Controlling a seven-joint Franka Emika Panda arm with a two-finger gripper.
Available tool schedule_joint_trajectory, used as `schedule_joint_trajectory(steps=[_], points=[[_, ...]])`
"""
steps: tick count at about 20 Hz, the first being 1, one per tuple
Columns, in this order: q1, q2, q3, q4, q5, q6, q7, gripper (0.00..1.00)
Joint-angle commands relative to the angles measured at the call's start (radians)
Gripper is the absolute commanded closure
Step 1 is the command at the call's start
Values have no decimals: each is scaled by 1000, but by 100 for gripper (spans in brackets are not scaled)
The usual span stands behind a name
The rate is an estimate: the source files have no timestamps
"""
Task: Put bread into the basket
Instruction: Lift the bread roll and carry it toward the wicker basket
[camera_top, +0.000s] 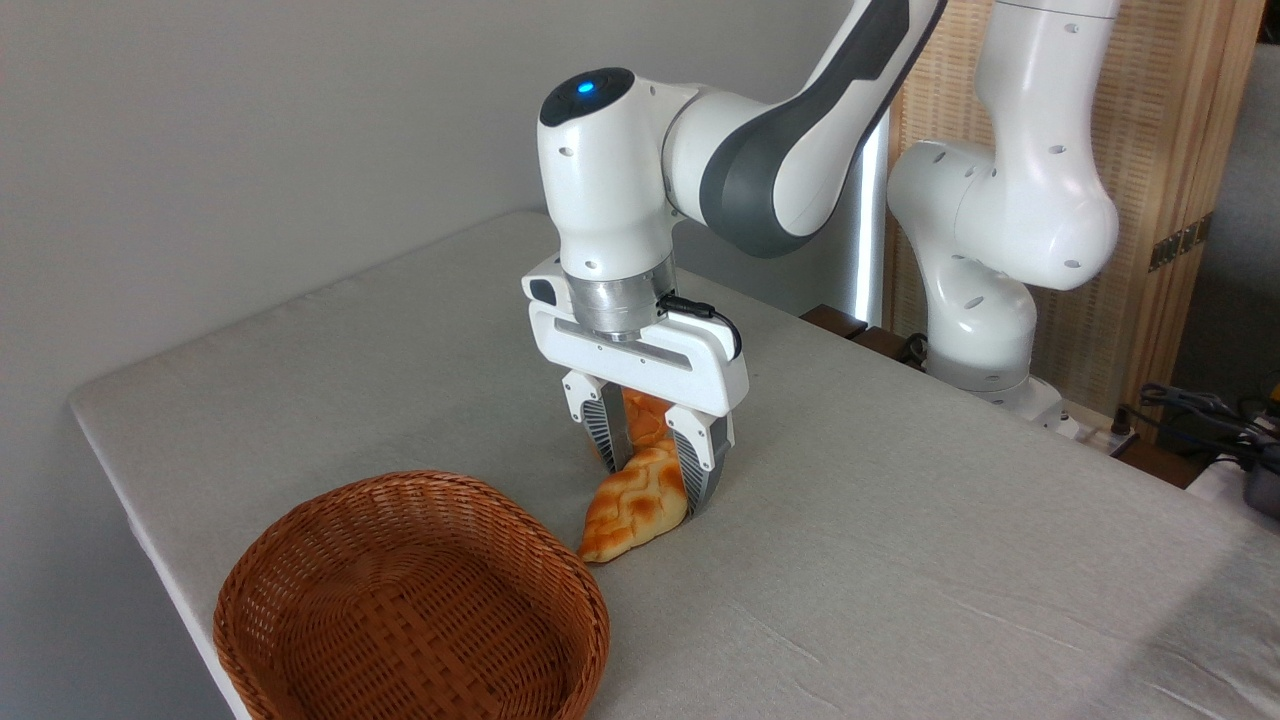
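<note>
The bread (632, 510) lies on the counter (900, 560), its pointed tip just beside the basket (400, 610) rim. The gripper (652, 482) straddles its middle, 2 ribbed fingers (700, 465) set against either side of the loaf; whether they are pinching yet I cannot tell. The loaf looks light, soft and springy, so a mid-body hold should balance it. Braided golden crust with pale creases; the wicker basket is round, shallow and empty; the cloth is grey and faintly creased.
</note>
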Motion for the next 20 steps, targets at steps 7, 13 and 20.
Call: schedule_joint_trajectory(steps=[7, 13, 20], points=[[-3, -4, 2, -8, 17, 17, 9, 76], [2, -14, 7, 103, 19, -148, 151, 75], [9, 48, 36, 367, -42, -309, 292, 69]])
